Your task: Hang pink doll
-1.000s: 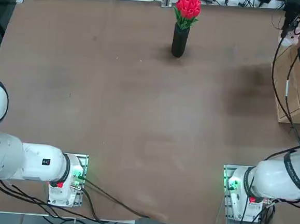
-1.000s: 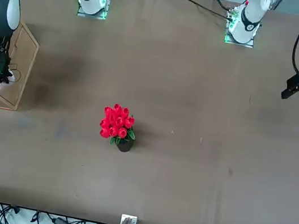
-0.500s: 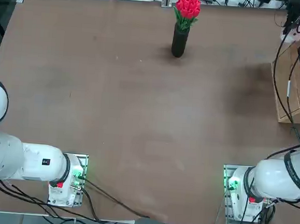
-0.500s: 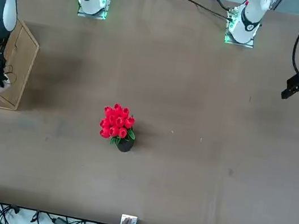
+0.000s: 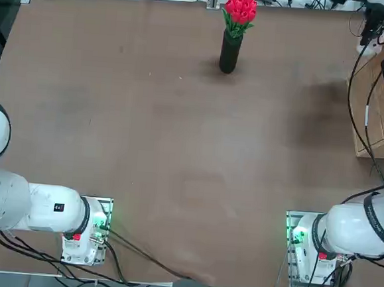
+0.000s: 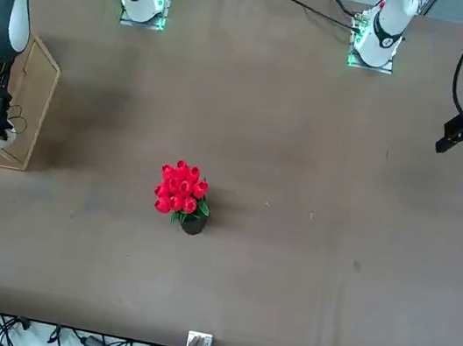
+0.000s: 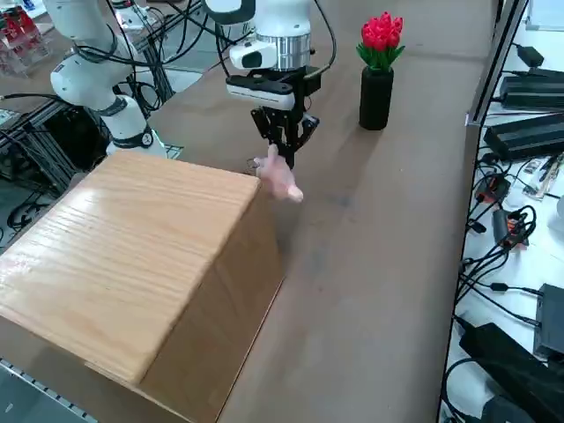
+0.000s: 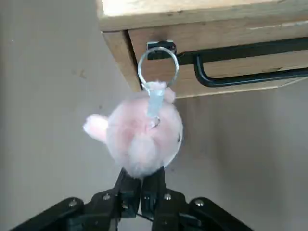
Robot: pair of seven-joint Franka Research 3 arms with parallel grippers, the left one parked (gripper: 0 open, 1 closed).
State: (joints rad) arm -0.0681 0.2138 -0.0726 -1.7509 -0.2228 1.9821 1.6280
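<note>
Pink doll (image 8: 142,135) sits pinched in the right claw (image 8: 143,185) beside the wooden box (image 7: 132,264).

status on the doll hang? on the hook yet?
Done: the right gripper has the doll picked up, jaws shut on it, and carried to the wooden box. In hand: the doll's ring is lined up in front of the black hook on the box's face. Left: whether the ring is on the hook can't be told; releasing remains.
</note>
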